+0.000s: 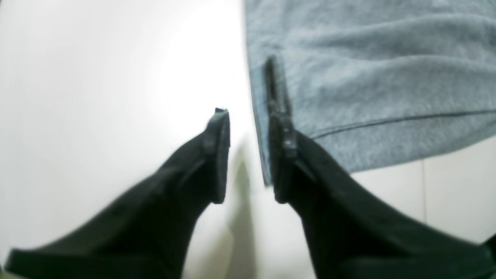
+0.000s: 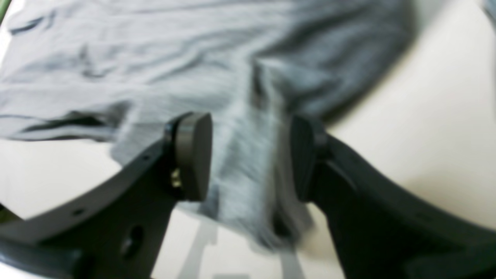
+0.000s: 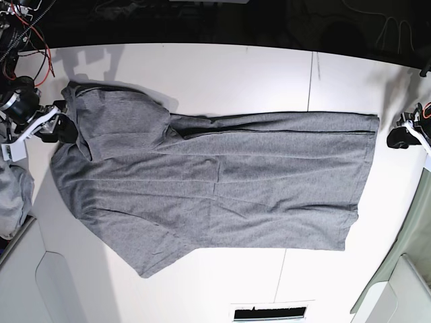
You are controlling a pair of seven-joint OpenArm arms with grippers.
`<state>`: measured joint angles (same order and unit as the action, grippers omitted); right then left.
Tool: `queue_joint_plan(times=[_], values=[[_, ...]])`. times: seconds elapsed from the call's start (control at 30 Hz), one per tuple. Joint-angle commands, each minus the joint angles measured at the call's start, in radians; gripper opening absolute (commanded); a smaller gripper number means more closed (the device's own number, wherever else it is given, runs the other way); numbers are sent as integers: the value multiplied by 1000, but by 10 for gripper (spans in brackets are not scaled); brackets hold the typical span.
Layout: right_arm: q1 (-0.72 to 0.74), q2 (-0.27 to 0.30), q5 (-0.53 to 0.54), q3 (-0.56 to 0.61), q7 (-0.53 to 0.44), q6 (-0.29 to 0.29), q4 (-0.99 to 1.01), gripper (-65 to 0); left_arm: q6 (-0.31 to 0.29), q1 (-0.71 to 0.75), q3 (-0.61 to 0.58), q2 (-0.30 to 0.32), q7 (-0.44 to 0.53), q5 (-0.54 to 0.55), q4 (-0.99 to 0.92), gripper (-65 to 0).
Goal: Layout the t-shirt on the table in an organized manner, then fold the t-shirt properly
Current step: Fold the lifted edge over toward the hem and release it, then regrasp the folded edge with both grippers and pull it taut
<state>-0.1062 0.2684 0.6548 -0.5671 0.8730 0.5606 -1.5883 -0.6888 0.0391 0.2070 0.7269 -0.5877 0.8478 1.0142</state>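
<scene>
Left end effector (image 1: 248, 155) parted, t-shirt (image 1: 368, 77) edge beside

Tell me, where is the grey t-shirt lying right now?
In the base view the t-shirt lies spread across the middle of the white table, stretching between the right gripper and the left gripper.

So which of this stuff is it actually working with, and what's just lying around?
In use:
- t-shirt
- table
- left gripper
- right gripper

Lying about:
- grey cloth heap at the table's edge
- red wires
</scene>
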Motion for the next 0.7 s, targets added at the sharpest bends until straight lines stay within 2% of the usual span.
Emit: queue_joint_plan(times=[0.0, 0.13, 0.3, 0.47, 0.67], values=[[-1, 14, 18, -21, -23, 1, -15, -329, -9, -4, 22, 21, 10, 34, 14, -399], [-67, 14, 13, -39, -50, 2, -4, -328, -9, 17, 28, 7, 23, 61, 14, -330], [-88, 14, 10, -34, -97, 9, 64, -216, -9, 4, 28, -44, 47, 30, 13, -286], [-88, 14, 10, -1, -119, 9, 136, -215, -9, -6, 28, -82, 101, -61, 9, -284], [-79, 14, 15, 121, -127, 12, 170, -216, -9, -32, 27, -109, 103, -125, 5, -284]])
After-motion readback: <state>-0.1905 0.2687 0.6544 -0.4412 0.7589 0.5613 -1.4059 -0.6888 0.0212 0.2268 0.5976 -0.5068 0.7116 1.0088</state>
